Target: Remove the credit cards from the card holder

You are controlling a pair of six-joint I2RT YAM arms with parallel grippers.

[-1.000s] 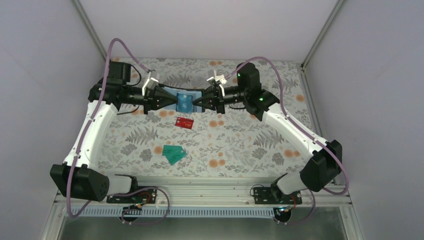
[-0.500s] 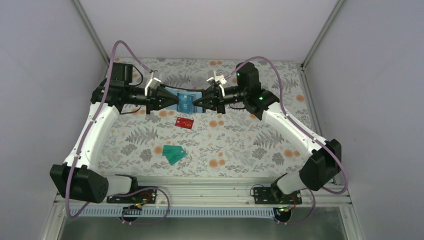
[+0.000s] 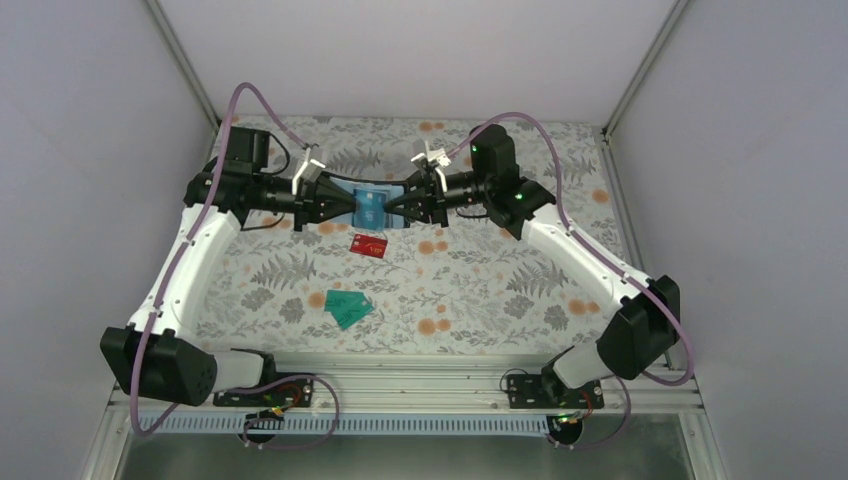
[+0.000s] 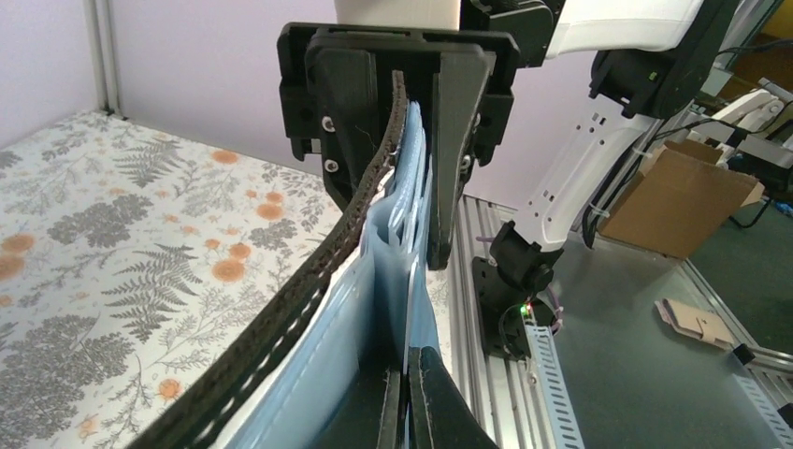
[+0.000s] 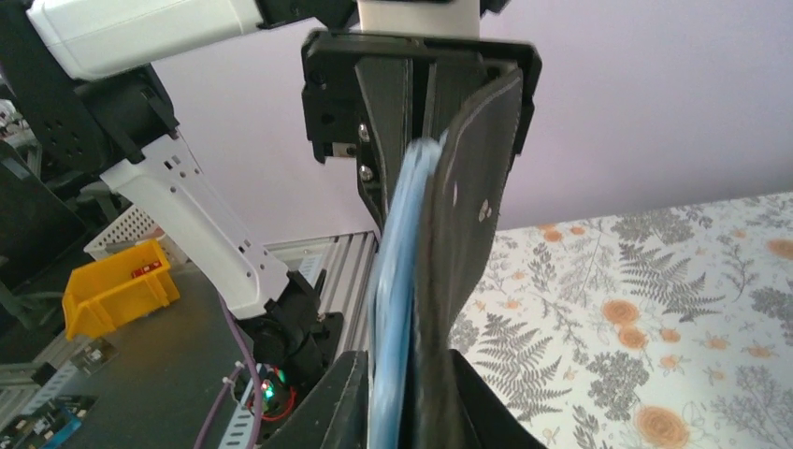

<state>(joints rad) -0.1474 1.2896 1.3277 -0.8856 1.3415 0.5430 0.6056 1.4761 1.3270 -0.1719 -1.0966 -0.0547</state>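
The black card holder (image 3: 388,193) hangs open in the air between my two grippers, pale blue inner face up. A blue card (image 3: 368,208) shows in its middle. My left gripper (image 3: 350,207) is shut on a thin light-blue sheet (image 4: 425,318), seemingly the blue card; the stitched black cover (image 4: 318,281) passes outside its fingers. My right gripper (image 3: 392,210) is opening around the black cover (image 5: 458,234) together with the blue inner layers (image 5: 397,262). The red card (image 3: 369,245) and two teal cards (image 3: 347,308) lie on the table.
The floral tablecloth (image 3: 480,270) covers the table inside white walls. The metal rail (image 3: 420,375) with both arm bases runs along the near edge. A cardboard box (image 4: 683,196) and a yellow bin (image 5: 117,285) stand off the table.
My right gripper has stayed in place, so the held card holder spans about the same width. The cards on the table have not moved.
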